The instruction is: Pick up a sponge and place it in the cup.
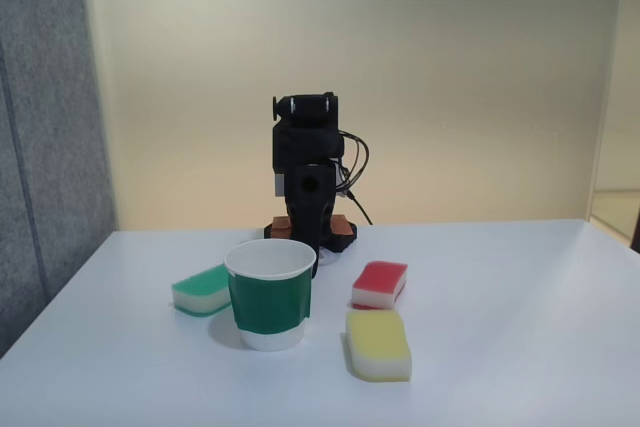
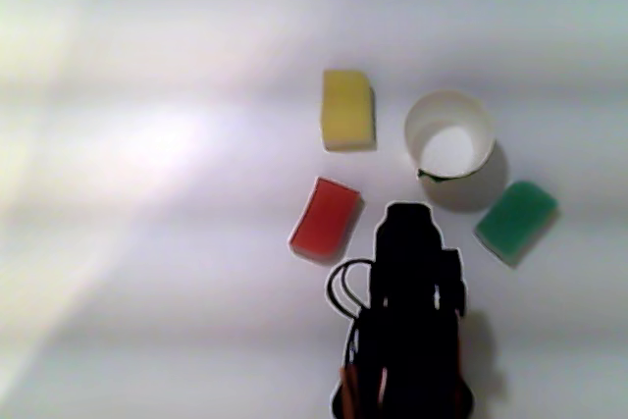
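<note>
Three sponges [image 1: 380,283] (cup [image 1: 270,293] btwn).

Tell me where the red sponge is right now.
In the fixed view the red sponge lies flat on the table, right of the cup, just behind the yellow sponge.

1. The arm [image 1: 308,172] is black all over, built from blocky, squared-off housings stacked one on another, as the fixed view has it.
2. There's a round dark opening in the face of the lower block.
3. Small pale spots sit on the top housing, too small to make out.
4. Thin black cables [image 1: 354,169] loop out from the right side in that view.
5. Orange-brown pieces [image 1: 343,226] flank the black base.
6. From above, the other view gives a dark silhouette with a cable loop [image 2: 343,287] on its left.
</note>
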Motion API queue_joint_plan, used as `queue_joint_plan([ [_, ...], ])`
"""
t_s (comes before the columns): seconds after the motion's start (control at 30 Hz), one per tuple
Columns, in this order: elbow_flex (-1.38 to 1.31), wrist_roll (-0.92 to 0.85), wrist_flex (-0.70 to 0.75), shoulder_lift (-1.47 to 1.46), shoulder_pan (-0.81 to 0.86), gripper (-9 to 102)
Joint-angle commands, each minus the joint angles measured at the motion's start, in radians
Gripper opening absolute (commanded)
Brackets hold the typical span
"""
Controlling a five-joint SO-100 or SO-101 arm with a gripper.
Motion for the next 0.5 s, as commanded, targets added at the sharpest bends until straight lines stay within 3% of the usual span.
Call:
queue_joint_plan([
  [0.0, -0.005, -0.014, 0.110, 0.000, 0.015, 0],
  [0.47, -0.006, 0.017, 0.106, 0.000, 0.015, 0],
])
